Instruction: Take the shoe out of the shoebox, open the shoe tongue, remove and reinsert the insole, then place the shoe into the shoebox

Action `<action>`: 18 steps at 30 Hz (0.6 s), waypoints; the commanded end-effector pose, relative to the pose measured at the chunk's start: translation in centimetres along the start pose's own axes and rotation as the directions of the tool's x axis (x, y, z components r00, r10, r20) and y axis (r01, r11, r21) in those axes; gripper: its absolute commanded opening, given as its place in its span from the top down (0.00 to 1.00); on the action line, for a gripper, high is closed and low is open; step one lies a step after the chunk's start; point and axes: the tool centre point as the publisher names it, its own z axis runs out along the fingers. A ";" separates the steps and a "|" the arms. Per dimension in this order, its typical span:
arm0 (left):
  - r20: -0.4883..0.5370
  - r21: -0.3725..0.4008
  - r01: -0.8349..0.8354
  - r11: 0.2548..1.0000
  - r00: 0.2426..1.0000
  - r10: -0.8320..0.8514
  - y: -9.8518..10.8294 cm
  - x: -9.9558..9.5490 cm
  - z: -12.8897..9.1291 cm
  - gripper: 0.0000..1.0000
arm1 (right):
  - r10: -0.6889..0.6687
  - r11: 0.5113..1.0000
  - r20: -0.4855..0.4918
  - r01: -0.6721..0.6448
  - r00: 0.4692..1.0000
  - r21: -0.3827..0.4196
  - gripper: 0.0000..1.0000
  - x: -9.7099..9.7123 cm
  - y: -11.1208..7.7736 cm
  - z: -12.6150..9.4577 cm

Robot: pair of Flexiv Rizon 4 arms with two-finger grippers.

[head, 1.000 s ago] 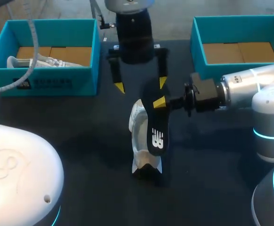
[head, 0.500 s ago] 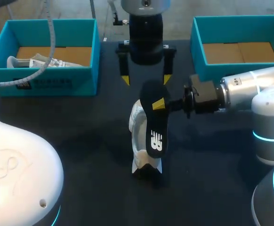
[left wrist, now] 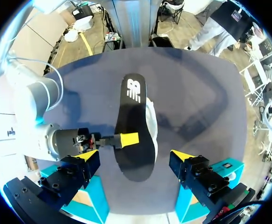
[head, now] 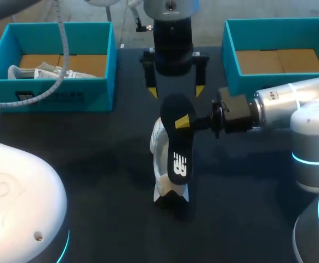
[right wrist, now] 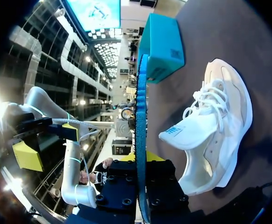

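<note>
Black insole (head: 177,156) clamped in right end effector (head: 184,121), half hiding white shoe (head: 158,147), left end effector (head: 176,90) spread apart

Insole (head: 177,143): top face noted as smooth, matt black fabric; the edge is seen as blue foam in the right wrist view. Shoe (right wrist: 215,135): cream knit mesh, smoother matt panels, woven cloth laces. Table (head: 104,164): dark, matt, faintly cloth-like. Shoebox (head: 66,96) and second shoebox (head: 231,60): matt teal card walls, brown card floors. Right arm (head: 280,101): satin silver metal, glossy white shell.

Right end effector (head: 183,121) grips the black insole (head: 176,145) over the white shoe (head: 158,159).
</note>
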 end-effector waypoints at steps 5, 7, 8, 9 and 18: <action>0.003 -0.004 -0.002 1.000 1.000 0.002 -0.1 -0.1 -1.8 0.00 | -0.001 1.000 -0.004 0.002 1.000 0.011 1.00 -0.2 0.5 0.5; 0.007 0.008 -0.002 1.000 1.000 0.002 0.1 -0.1 -2.9 0.00 | 0.000 1.000 -0.004 0.000 1.000 0.014 1.00 -0.4 0.5 0.5; 0.010 0.010 -0.001 1.000 1.000 0.001 0.1 -0.1 -3.4 0.00 | 0.001 1.000 -0.004 -0.001 1.000 0.015 1.00 -0.4 0.5 0.5; 0.008 0.015 0.004 1.000 1.000 -0.004 0.2 -0.2 -3.8 0.00 | 0.002 1.000 -0.005 -0.002 1.000 0.016 1.00 -0.5 0.5 0.6; -0.005 0.001 -0.017 1.000 1.000 0.017 -0.2 -0.6 -4.4 0.00 | 0.000 1.000 -0.009 0.000 1.000 0.018 1.00 -0.5 0.5 0.7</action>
